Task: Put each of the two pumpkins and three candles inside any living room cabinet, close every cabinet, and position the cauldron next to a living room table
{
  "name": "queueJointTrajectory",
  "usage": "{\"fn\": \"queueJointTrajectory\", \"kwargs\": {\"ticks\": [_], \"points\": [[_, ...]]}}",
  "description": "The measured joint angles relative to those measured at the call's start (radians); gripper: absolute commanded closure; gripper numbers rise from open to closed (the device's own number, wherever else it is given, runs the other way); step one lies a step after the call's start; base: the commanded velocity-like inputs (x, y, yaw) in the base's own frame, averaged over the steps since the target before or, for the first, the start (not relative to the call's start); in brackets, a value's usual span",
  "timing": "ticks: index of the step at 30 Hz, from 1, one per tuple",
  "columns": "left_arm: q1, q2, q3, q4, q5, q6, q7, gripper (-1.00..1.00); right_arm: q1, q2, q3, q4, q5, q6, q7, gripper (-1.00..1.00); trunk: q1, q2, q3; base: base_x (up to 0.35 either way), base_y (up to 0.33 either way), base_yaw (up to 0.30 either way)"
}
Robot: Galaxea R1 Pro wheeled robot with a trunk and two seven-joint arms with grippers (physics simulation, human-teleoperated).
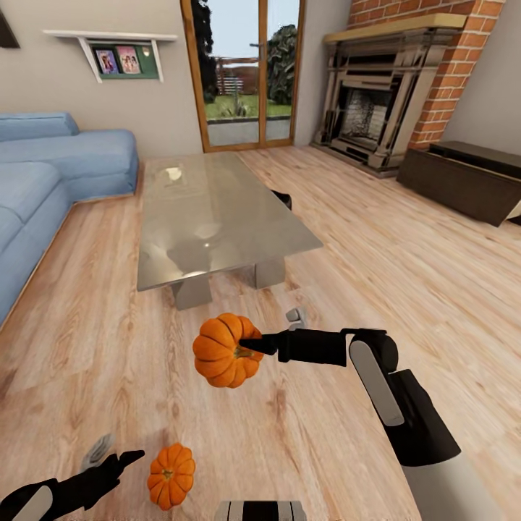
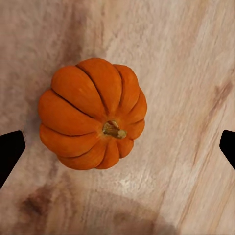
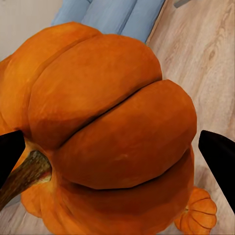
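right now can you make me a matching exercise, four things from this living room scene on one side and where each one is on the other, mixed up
Things:
1. round ribbed orange pumpkin in the right pincer
2. second small orange pumpkin
3. low grey glass-topped table
4. long dark-brown wooden cabinet

Places:
A. on the wooden floor by the left pincer
B. against the far right wall beside the brick fireplace
C. held up off the floor
D. next to the blue sofa

Pairs: 1-C, 2-A, 3-D, 4-B
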Motion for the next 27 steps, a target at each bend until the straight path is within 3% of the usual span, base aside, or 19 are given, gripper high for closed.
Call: {"fn": "queueJointTrajectory", "kwargs": {"ticks": [13,19,27], "points": [[0.000,0.000,0.000,0.000,-0.001,0.000,0.000,-1.00,0.000,0.000,-0.002,0.019,-0.002,-0.003,0.006,1.00,0.006,-0.003,-0.050,0.000,0.000,0.000],[0.000,0.000,0.000,0.000,-0.001,0.000,0.002,-1.00,0.000,0.000,-0.001,0.019,-0.002,-0.002,0.007,1.00,0.009,-0.004,-0.069,0.000,0.000,0.134],[0.000,0.000,-0.001,0.000,0.000,0.000,0.001,-1.00,0.000,0.000,-0.001,0.020,-0.005,-0.002,0.007,1.00,0.008,-0.005,-0.064,0.000,0.000,0.108]]}}
